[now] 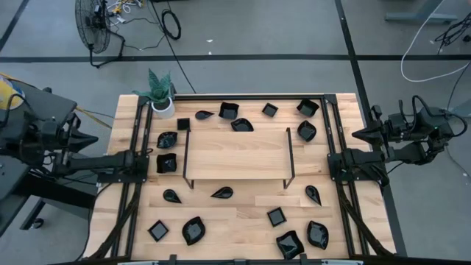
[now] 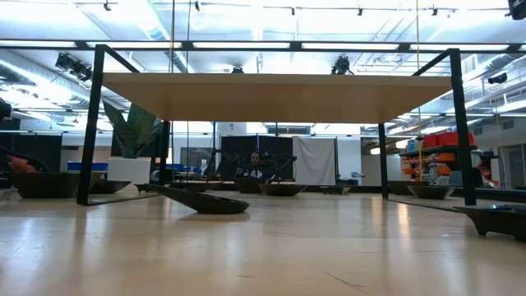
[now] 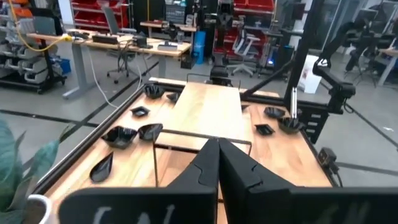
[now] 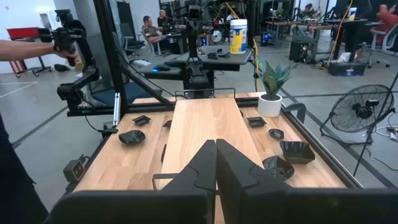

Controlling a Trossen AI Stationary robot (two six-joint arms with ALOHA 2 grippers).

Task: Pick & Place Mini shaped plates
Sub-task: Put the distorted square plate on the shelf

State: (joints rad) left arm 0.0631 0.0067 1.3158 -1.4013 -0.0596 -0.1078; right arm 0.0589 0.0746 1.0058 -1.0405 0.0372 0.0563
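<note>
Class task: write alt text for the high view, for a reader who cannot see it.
Many small glossy black dishes lie scattered around a raised wooden shelf on a wooden table. The left gripper and right gripper wait at opposite edges.

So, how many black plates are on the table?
17 plates: seven by the plant's edge, two near the left claw, three past the shelf, five at the opposite edge. Others may hide under it.
</note>
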